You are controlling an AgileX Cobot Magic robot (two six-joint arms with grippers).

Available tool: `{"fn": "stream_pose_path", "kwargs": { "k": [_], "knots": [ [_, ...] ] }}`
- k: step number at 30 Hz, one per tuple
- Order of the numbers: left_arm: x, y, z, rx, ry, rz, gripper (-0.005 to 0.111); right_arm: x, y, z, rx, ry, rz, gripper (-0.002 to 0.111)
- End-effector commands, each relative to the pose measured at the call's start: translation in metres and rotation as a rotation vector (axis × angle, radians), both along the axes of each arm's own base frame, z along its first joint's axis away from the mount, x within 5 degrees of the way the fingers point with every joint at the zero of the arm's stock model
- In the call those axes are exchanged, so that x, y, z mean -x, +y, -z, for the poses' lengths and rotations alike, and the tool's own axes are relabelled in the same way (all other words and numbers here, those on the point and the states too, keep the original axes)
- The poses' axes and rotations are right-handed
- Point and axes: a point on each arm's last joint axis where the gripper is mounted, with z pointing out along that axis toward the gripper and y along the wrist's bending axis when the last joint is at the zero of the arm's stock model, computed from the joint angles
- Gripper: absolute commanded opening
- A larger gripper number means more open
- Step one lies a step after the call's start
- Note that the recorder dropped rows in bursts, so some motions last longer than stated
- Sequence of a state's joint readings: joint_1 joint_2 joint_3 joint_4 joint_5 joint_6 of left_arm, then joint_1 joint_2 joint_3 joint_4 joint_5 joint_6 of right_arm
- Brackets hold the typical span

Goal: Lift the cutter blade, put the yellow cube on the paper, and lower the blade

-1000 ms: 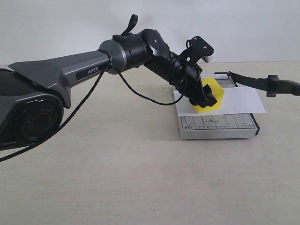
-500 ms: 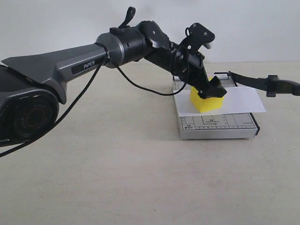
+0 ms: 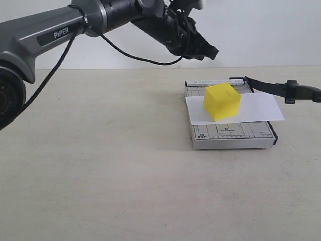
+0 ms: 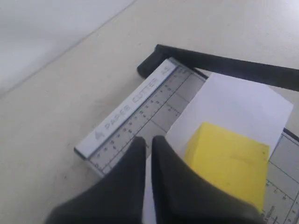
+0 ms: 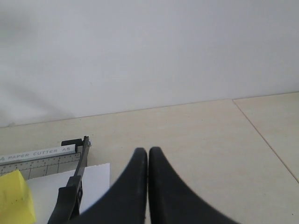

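Observation:
The yellow cube (image 3: 221,102) rests on the white paper (image 3: 261,108), which lies across the grey gridded cutter base (image 3: 230,134). The cutter blade (image 3: 271,86) stands raised, slanting out past the base's right side to its thick handle. My left gripper (image 3: 210,51) hangs high above the base's back edge, shut and empty. Its wrist view looks down on the cube (image 4: 229,163), paper (image 4: 233,105) and blade (image 4: 233,65) past the fingers (image 4: 148,140). My right gripper (image 5: 148,150) is shut on nothing, beside the blade (image 5: 79,168), and is out of the exterior view.
The beige table (image 3: 100,165) carries only the cutter. A pale wall (image 3: 261,30) runs behind it. The left arm and its cable (image 3: 65,32) reach in from the upper left. A table seam (image 5: 266,140) shows beyond the right gripper.
My left gripper has let go of the yellow cube, shut, and risen up and away toward the upper left. The cube stays on the paper; the blade has not moved.

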State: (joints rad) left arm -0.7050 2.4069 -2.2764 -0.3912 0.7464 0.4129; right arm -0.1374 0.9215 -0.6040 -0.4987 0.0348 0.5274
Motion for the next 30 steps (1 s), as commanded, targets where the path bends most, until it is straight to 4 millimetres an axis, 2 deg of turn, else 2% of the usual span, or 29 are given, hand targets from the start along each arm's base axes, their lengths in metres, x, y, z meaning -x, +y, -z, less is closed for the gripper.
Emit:
{"fn": "stream_pose_path", "kwargs": {
  "k": [1,2,4,6,9,12,15,16,17,18,19,20,21,23,25,26,27,28,30],
  "knots": [
    [-0.018,0.036,0.023,0.070,0.241,-0.298,0.004,0.001,-0.002,0.002,0.013,0.029,0.017,0.001],
    [-0.018,0.042,0.025,0.072,0.255,-0.325,0.004,0.002,-0.002,0.003,0.013,0.039,0.022,0.001],
    [-0.008,0.070,0.030,0.091,0.242,-0.422,0.004,0.002,-0.003,0.004,0.012,0.057,0.031,0.001],
    [0.012,0.104,0.028,0.157,0.154,-0.523,0.004,0.002,-0.003,0.004,0.012,0.050,0.028,0.001],
    [0.053,0.182,0.000,0.357,-0.093,-0.729,0.004,0.001,-0.002,0.002,0.013,0.029,0.017,0.001],
    [0.095,0.280,-0.016,0.362,-0.364,-0.902,0.004,0.001,-0.001,0.000,0.013,0.010,0.006,0.001],
    [0.116,0.343,-0.032,0.280,-0.472,-1.030,0.004,0.001,-0.001,-0.001,0.015,0.004,0.002,0.001],
    [0.123,0.357,-0.039,0.253,-0.505,-1.055,0.004,0.001,-0.001,-0.001,0.023,0.002,-0.001,0.001],
    [0.136,0.388,-0.050,0.143,-0.563,-1.085,0.004,0.000,0.000,-0.002,0.052,-0.004,-0.014,0.001],
    [0.141,0.398,-0.054,0.092,-0.576,-1.086,0.004,0.000,0.000,-0.002,0.065,-0.009,-0.021,0.001],
    [0.155,0.415,-0.063,0.091,-0.566,-1.147,0.004,-0.001,0.001,-0.005,0.097,-0.033,-0.043,0.001],
    [0.165,0.421,-0.068,0.157,-0.533,-1.210,0.004,-0.001,0.003,-0.007,0.107,-0.058,-0.058,0.001],
    [0.170,0.418,-0.070,0.164,-0.543,-1.202,0.004,-0.002,0.003,-0.008,0.106,-0.073,-0.064,0.001],
    [0.188,0.408,-0.081,0.107,-0.614,-1.112,0.004,-0.001,0.003,-0.007,0.112,-0.060,-0.060,0.001],
    [0.219,0.403,-0.104,0.152,-0.692,-1.102,0.004,0.000,0.000,-0.003,0.104,-0.010,-0.034,0.001],
    [0.242,0.400,-0.119,0.192,-0.779,-1.094,0.004,0.001,-0.001,-0.001,0.095,0.013,-0.021,0.001],
    [0.257,0.397,-0.127,0.212,-0.820,-1.088,0.004,0.001,-0.001,-0.001,0.094,0.015,-0.020,0.001],
    [0.282,0.393,-0.136,0.232,-0.866,-1.073,0.004,0.000,-0.001,-0.001,0.095,0.009,-0.023,0.001],
    [0.311,0.388,-0.141,0.215,-0.915,-1.047,0.004,0.000,0.000,-0.002,0.095,-0.002,-0.028,0.001]
  ]
}}
